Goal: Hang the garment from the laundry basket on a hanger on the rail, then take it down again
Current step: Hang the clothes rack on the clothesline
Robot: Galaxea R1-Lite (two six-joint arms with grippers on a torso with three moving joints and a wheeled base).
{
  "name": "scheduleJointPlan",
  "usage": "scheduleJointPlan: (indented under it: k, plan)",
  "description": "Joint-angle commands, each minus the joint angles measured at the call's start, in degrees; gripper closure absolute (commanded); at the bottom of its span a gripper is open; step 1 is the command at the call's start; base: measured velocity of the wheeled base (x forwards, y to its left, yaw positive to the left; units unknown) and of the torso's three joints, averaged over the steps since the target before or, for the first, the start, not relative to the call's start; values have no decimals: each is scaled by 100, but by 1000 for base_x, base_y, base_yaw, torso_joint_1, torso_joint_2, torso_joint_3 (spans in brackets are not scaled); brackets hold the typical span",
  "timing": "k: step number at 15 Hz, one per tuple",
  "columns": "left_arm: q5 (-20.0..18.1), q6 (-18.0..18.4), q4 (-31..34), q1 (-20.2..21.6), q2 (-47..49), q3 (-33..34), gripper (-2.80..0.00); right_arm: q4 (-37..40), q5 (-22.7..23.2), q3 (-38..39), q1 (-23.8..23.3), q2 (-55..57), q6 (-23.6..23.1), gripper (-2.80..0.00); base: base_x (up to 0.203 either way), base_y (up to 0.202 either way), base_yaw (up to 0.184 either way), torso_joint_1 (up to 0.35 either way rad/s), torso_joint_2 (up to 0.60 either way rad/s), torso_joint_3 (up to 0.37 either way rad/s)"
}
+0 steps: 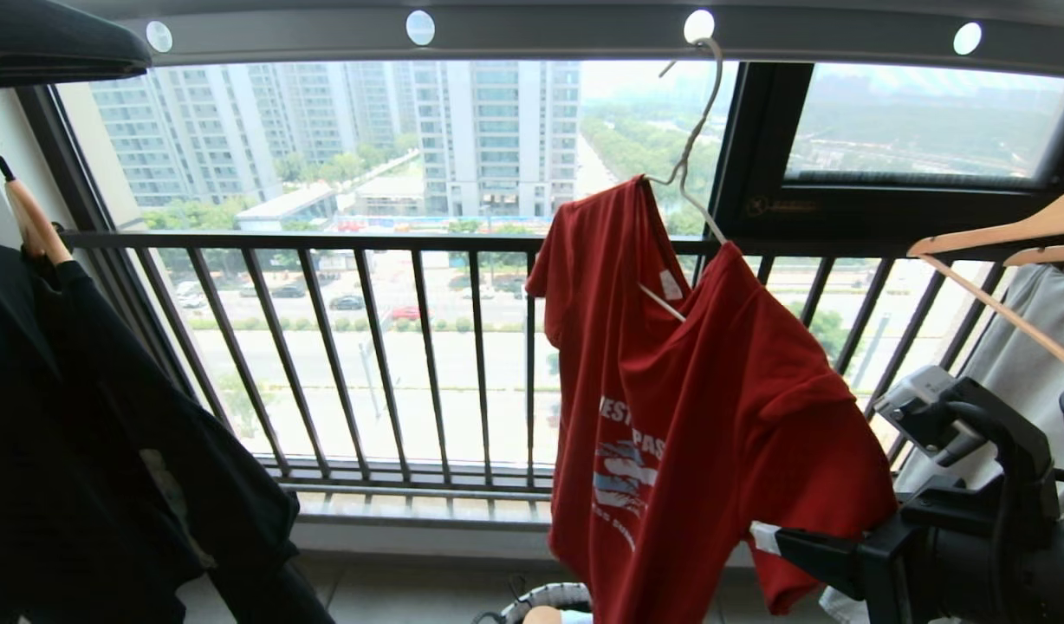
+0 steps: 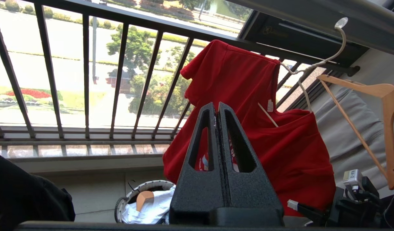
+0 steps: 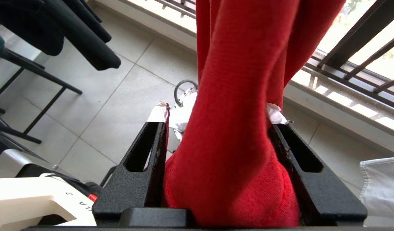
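The red short-sleeved T-shirt (image 1: pixel 714 407) hangs askew on the thin white wire hanger (image 1: pixel 692 152), hooked through a hole near the right end of the long grey perforated rail (image 1: pixel 541 35), so it looks ready to come down. The right gripper (image 3: pixel 216 128) stands half-spread around the sleeve on the right side, fabric bunched between both fingers. The left gripper (image 2: pixel 217 110) hangs back, closed and empty.

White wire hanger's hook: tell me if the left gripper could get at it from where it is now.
Probably yes. The hook sits in a hole of the rail, above the red T-shirt, with open air between it and the shut left gripper; reach itself is uncertain.
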Motion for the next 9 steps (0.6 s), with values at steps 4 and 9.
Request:
scheduleJointPlan:
  k: [4,9]
  plan:
    - [13,-14,15,1,-38,-2,0,5,-11,254,1,-34,-4,0,0,0,0,0,0,0]
    - [13,-14,15,1,-47,-37,0,10,-38,604,-7,-219,137,0,0,0,0,0,0,0]
